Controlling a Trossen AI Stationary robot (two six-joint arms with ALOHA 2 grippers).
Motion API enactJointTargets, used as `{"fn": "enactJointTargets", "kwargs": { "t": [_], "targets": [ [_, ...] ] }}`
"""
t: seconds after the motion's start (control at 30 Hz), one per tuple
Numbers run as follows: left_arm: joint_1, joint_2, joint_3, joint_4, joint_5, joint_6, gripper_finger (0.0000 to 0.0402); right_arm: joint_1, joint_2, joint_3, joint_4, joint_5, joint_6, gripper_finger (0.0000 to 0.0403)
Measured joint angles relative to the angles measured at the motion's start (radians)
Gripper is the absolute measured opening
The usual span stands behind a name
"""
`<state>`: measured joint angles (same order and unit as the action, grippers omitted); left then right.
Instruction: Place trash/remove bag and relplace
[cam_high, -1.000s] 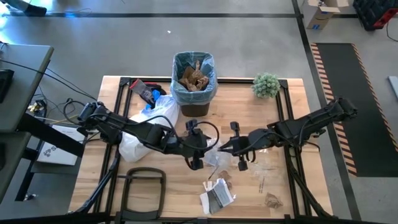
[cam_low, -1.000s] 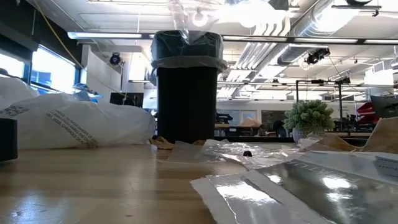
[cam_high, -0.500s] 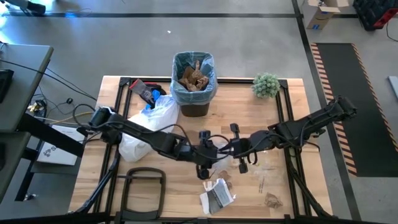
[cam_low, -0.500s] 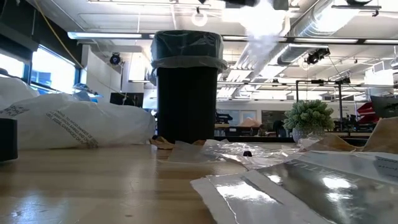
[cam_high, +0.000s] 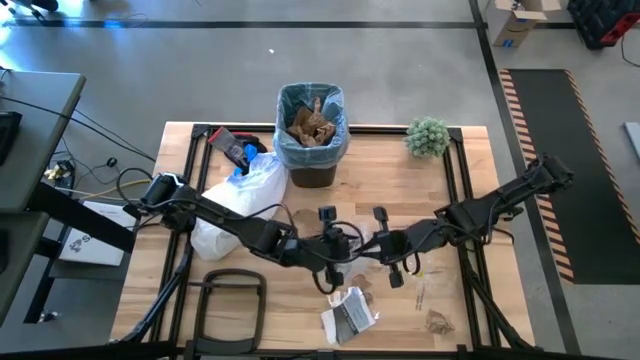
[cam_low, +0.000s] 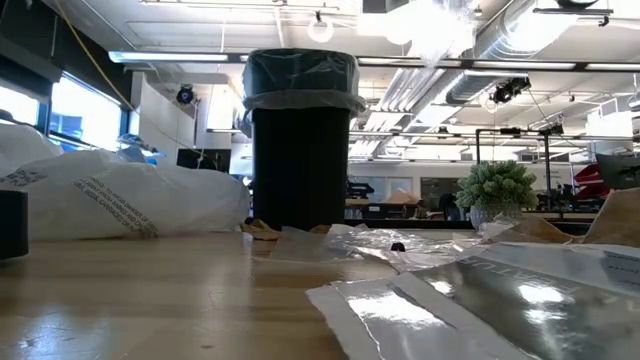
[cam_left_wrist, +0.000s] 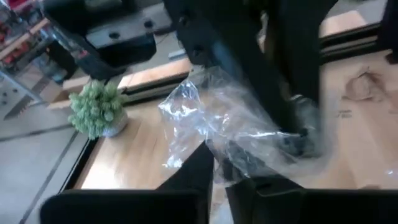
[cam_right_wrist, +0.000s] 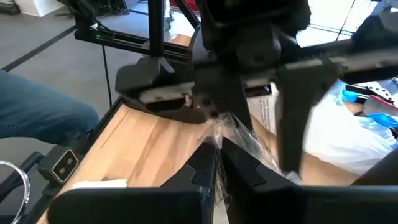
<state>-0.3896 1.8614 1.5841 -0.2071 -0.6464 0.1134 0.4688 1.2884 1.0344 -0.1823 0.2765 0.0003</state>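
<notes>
Both jaws pinched shut on one clear wrapper (cam_left_wrist: 236, 130) mid-surface. Right gripper (cam_high: 372, 243) shd let go; left gripper (cam_high: 345, 250) carries to bin (cam_high: 311, 125) at 12 o'clock.

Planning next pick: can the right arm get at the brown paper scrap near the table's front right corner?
Probably yes. The brown scrap lies in the open, nothing over it, close to the right gripper. But that gripper is shut on the clear wrapper, also pinched by the left gripper, so it must release first.
</notes>
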Motion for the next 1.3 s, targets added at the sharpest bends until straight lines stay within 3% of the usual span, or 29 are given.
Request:
{"fn": "enactJointTargets", "kwargs": {
  "t": [0.27, 0.57, 0.67, 0.77, 0.93, 1.03, 1.13, 1.23, 1.3],
  "targets": [
    [-0.076, -0.051, 0.000, 0.023, -0.090, 0.038, 0.0002, 0.055, 0.000, -0.001, -0.024, 0.138, 0.004, 0.0000],
    [-0.125, -0.099, 0.000, -0.082, -0.215, 0.012, 0.0000, 0.062, 0.000, -0.002, -0.030, 0.142, 0.022, 0.0007],
    [-0.129, -0.106, 0.000, -0.164, -0.307, -0.086, 0.0000, 0.065, -0.014, -0.002, -0.072, 0.149, 0.032, 0.0033],
    [-0.114, -0.129, 0.000, -0.207, -0.401, -0.174, 0.0000, 0.069, -0.041, -0.002, -0.172, 0.229, 0.102, 0.0075],
    [-0.044, -0.225, 0.000, -0.151, -0.478, -0.075, 0.0000, 0.069, -0.069, -0.002, -0.339, 0.315, 0.254, 0.0145],
    [0.053, -0.300, 0.000, -0.039, -0.444, 0.093, 0.0000, 0.069, -0.060, -0.007, -0.370, 0.298, 0.315, 0.0170],
    [0.199, -0.363, 0.003, 0.092, -0.253, 0.219, 0.0000, 0.076, -0.057, -0.040, -0.348, 0.275, 0.342, 0.0179],
    [0.381, -0.391, 0.005, 0.102, -0.038, 0.201, 0.0000, 0.081, -0.057, -0.082, -0.293, 0.274, 0.340, 0.0181],
    [0.493, -0.388, 0.003, 0.047, 0.040, 0.130, 0.0000, 0.089, -0.057, -0.103, -0.263, 0.272, 0.347, 0.0181]
  ]
}}
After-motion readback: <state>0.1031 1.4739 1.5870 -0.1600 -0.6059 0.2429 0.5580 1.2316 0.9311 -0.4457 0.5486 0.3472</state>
